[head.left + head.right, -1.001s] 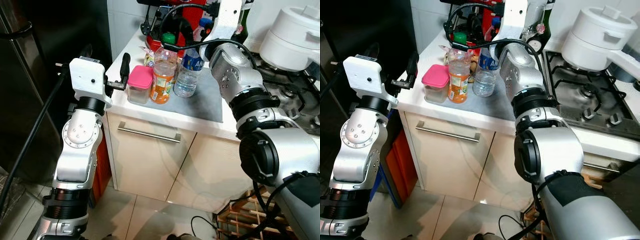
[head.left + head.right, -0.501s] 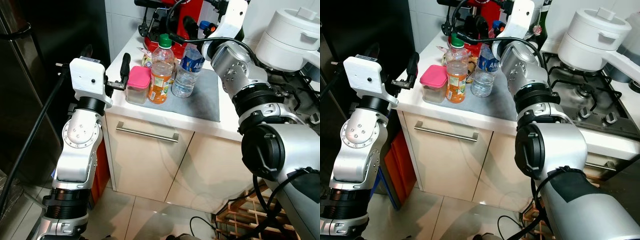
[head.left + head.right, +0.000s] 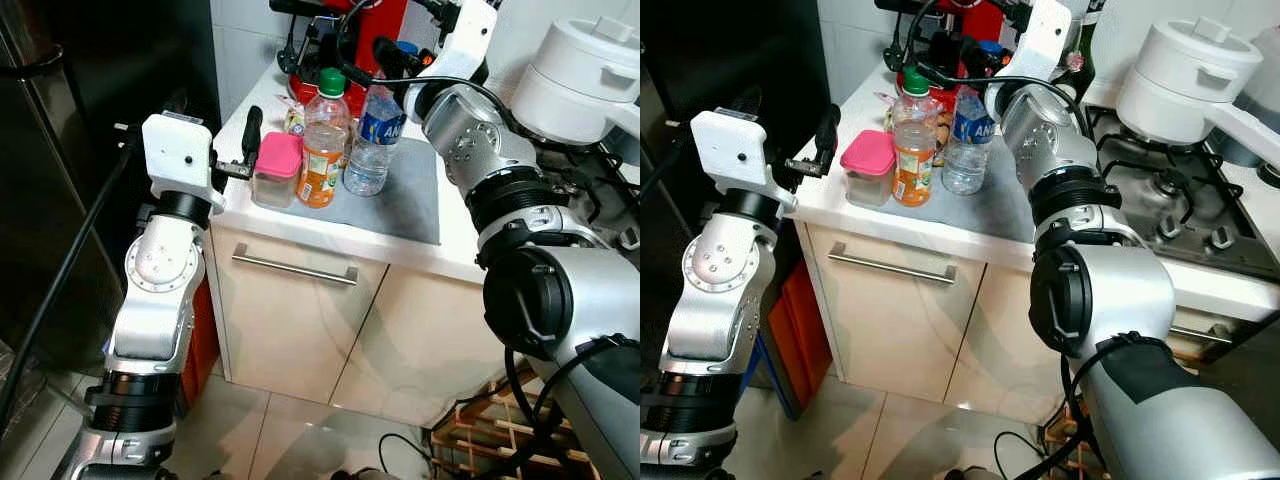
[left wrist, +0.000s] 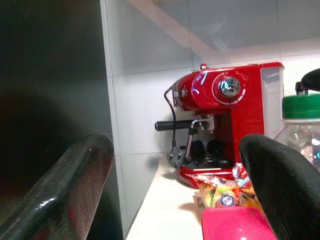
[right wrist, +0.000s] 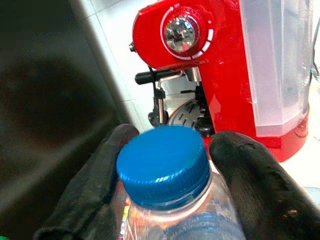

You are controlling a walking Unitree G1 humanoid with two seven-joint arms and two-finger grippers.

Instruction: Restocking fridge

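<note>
While the left gripper (image 4: 175,195) is idling open, the right gripper (image 5: 167,170) is pinching the water bottle (image 3: 368,140) just below its blue cap (image 5: 162,162); thin, slippery plastic, prob better gripped lower.

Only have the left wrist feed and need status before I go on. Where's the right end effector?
Observer: At the water bottle. The right end effector is closed around its neck.
Operator: Lifted yet?
Observer: No, it stands upright on the grey mat.
Operator: Anything on the robot's right of that mat?
Observer: A stove, with a white lidded pot on it.
</note>
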